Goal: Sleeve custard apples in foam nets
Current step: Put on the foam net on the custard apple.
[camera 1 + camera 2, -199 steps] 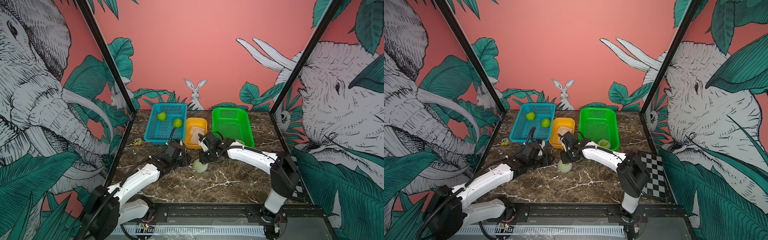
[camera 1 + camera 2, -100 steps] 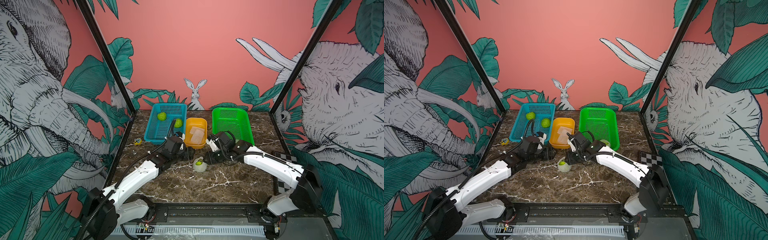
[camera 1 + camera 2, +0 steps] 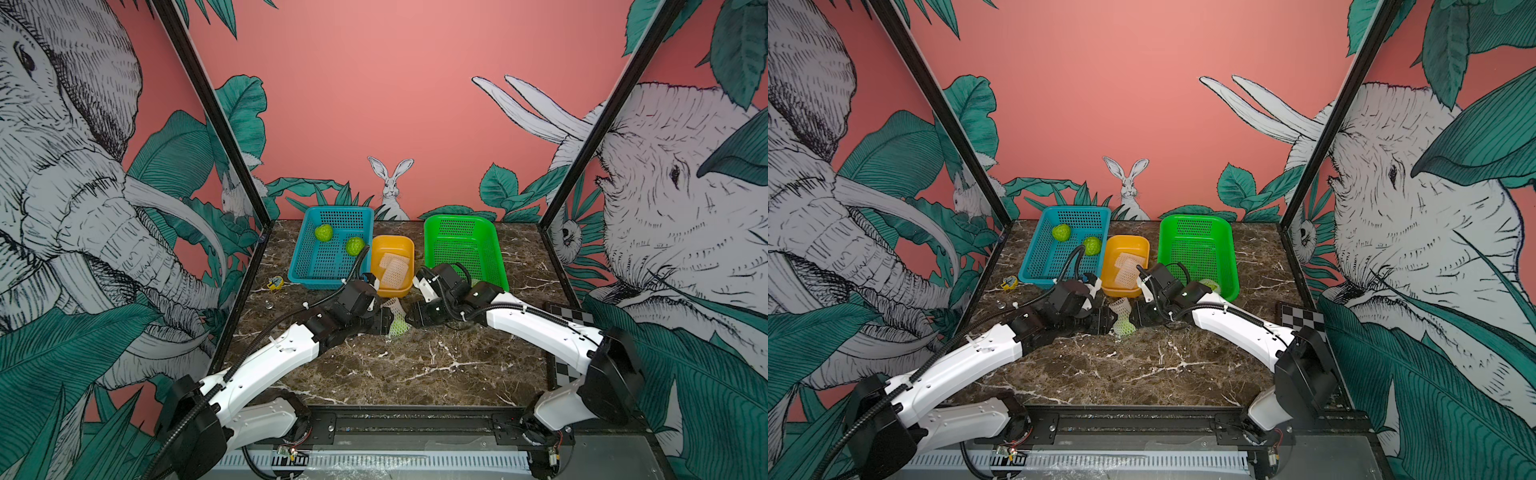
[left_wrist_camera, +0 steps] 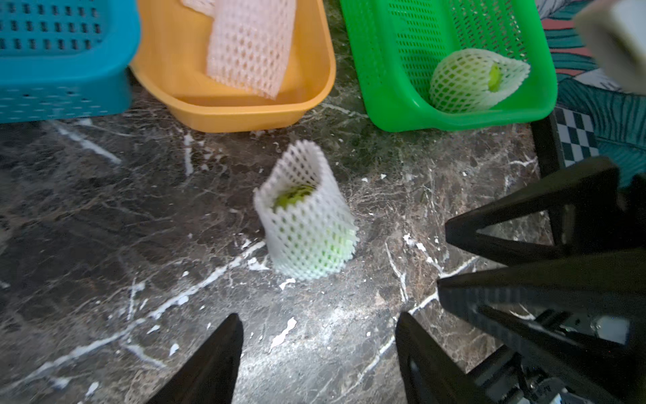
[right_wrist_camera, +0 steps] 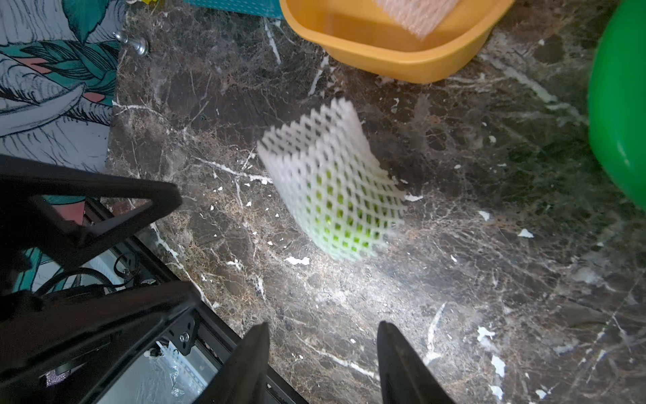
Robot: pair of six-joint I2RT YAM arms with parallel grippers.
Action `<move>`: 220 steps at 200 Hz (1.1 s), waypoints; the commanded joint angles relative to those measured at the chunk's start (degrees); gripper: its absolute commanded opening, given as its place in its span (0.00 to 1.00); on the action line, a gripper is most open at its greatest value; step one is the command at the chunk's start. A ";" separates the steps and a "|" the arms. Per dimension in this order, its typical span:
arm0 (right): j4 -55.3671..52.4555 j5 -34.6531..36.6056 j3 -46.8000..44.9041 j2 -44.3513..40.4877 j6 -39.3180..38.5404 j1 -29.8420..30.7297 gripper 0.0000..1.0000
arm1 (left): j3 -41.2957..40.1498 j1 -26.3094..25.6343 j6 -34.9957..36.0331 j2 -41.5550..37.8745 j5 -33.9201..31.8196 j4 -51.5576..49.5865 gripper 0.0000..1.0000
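Note:
A custard apple wrapped in a foam net (image 3: 397, 323) (image 3: 1122, 321) stands on the marble table between my two grippers, touched by neither. The net's open end rises above the fruit (image 4: 307, 227) (image 5: 335, 189). My left gripper (image 4: 318, 323) (image 3: 383, 322) is open, just left of it. My right gripper (image 5: 323, 330) (image 3: 412, 318) is open, just right of it. Two bare custard apples (image 3: 323, 232) (image 3: 355, 246) lie in the blue basket (image 3: 320, 276). Another netted custard apple (image 4: 465, 80) lies in the green basket (image 3: 494, 266). Spare foam nets (image 3: 392, 269) (image 4: 250, 45) lie in the orange tub (image 3: 384, 249).
The three containers stand in a row along the back of the table (image 3: 415, 365). A small yellow object (image 3: 275, 284) and a metal bolt (image 3: 270, 304) lie near the left wall. A checkerboard card (image 3: 569, 316) sits at the right edge.
Both grippers have opened and drawn back to either side of the netted custard apple. The right arm swung down from above it, its elbow moving right. The netted fruit stays on the table.

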 commanded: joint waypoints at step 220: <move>1.25 6.12 11.89 14.97 2.00 -0.94 0.48 | -3.91 9.01 0.35 7.38 4.29 16.18 0.70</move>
